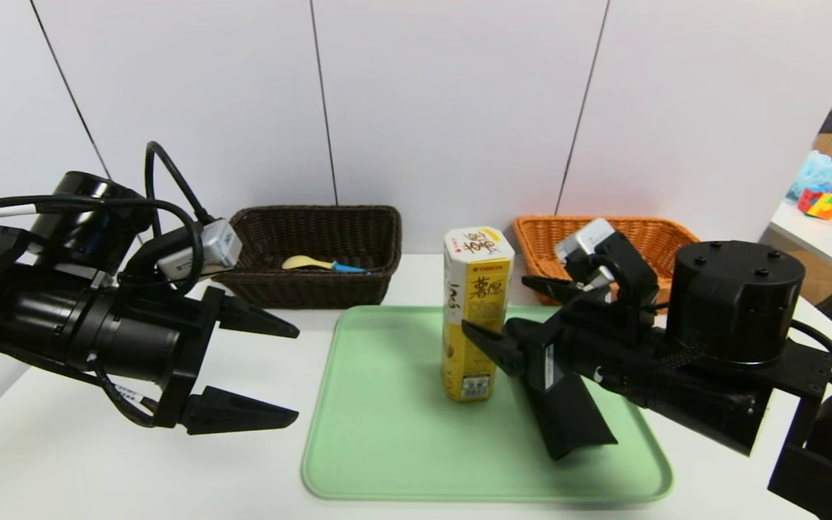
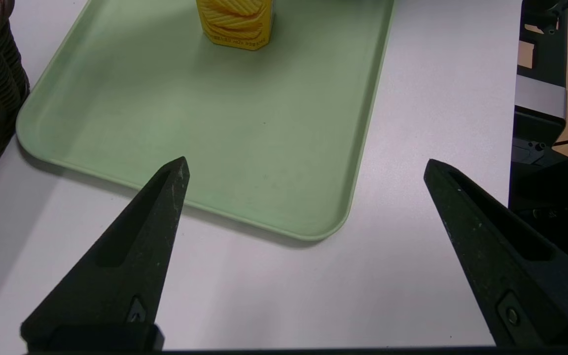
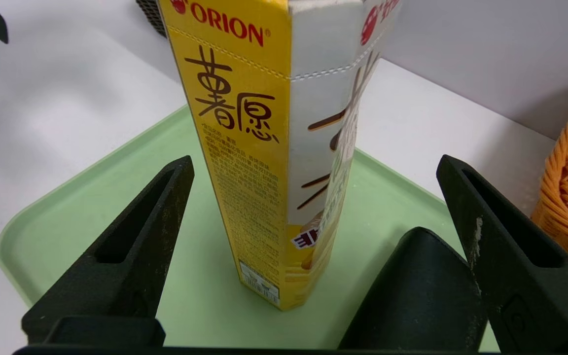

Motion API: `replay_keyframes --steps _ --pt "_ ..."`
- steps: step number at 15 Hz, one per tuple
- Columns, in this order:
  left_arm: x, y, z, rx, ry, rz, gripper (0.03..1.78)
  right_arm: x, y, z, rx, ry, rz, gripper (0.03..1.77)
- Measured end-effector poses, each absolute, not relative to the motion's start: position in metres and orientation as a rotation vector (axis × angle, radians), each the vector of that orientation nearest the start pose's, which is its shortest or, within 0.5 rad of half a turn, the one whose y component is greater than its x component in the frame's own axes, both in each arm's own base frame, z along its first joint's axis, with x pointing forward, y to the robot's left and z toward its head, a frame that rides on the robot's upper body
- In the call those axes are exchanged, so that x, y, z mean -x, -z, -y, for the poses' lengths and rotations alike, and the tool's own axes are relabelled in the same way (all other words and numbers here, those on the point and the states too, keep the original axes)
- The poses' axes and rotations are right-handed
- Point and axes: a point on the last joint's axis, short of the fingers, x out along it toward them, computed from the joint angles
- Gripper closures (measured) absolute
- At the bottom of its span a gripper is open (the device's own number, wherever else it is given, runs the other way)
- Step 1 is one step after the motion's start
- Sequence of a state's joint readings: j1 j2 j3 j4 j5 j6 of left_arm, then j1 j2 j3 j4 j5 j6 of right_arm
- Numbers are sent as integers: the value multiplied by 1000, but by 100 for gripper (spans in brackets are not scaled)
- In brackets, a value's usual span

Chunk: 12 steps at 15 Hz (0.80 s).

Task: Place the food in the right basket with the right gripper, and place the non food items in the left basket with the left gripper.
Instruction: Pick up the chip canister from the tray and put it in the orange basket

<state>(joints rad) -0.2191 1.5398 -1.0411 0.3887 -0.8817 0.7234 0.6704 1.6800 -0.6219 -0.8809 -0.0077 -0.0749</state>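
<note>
Alignment matters now: our right claw (image 1: 513, 310), spread wide, nears the upright snack box (image 1: 475, 312) on the green tray (image 1: 387, 433); we should center both fingers around it before clenching. Left claw (image 1: 261, 372) hangs released left of the tray.
</note>
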Motion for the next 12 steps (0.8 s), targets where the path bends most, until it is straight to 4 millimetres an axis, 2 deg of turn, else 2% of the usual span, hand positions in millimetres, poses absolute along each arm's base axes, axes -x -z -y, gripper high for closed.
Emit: replay_keyframes --steps 5,12 --pt "-231 -209 69 -308 1272 -463 12 -228 -157 -195 106 -672 -173 10" --pt "-232 -207 68 -308 1269 -466 12 -238 -151 -215 97 -569 -129 10"
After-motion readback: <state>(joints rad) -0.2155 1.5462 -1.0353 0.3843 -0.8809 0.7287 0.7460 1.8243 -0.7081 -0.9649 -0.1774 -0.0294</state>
